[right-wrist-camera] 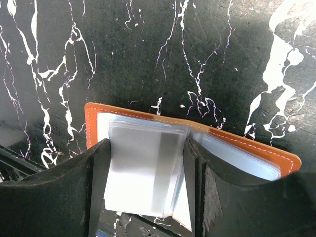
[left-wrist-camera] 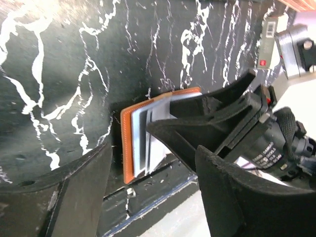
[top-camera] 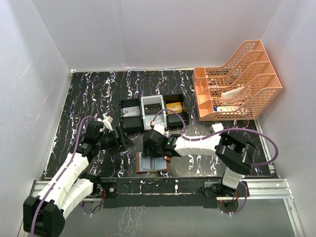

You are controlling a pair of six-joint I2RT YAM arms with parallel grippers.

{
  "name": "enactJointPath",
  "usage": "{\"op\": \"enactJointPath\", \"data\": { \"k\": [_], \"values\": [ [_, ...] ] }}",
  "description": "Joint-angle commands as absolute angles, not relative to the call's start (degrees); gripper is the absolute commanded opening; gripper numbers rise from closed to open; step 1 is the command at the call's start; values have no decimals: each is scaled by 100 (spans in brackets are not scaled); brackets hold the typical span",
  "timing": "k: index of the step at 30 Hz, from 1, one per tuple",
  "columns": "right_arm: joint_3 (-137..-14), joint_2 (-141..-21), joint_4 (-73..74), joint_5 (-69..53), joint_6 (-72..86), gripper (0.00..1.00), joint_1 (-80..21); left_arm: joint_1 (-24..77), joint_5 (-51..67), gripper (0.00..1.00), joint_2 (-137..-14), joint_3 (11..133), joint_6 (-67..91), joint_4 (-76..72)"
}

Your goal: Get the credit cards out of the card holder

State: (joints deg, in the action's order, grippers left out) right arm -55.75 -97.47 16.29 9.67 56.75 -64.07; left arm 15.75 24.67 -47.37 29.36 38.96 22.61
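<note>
— Two arms up. Which one is on the card holder point(top-camera: 152, 163)?
— My right. It lies open at the desk's point(top-camera: 98, 94) near edge, directly under the right jaws. The credit cards point(right-wrist-camera: 143, 168) sit in its pale pockets, long axis running between the fingers point(right-wrist-camera: 96, 192). I cannot tell whether they pinch.
— Left?
— Left jaws are spread and empty, near the holder's left side. The compartment tray point(top-camera: 151, 98) behind holds other bits.
</note>
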Motion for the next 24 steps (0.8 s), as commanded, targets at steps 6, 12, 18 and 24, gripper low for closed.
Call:
{"op": "enactJointPath", "data": {
  "k": [6,12,18,24],
  "values": [
    [-5371,-9621,1579,668,5856,53,-6390,2155,3345,41,-4702,2201,5008,1582],
    [-5300,-9609,1540,611,5879,53,-6363,3146,2416,28,-5109,2156,5210,1454],
    [-5250,-9578,1468,525,5879,52,-6348,3448,2367,24,-5589,2112,5195,1032],
    [-5179,-9567,1362,405,5889,51,-6337,3625,2254,22,-5934,2104,5208,803]
  ]
}}
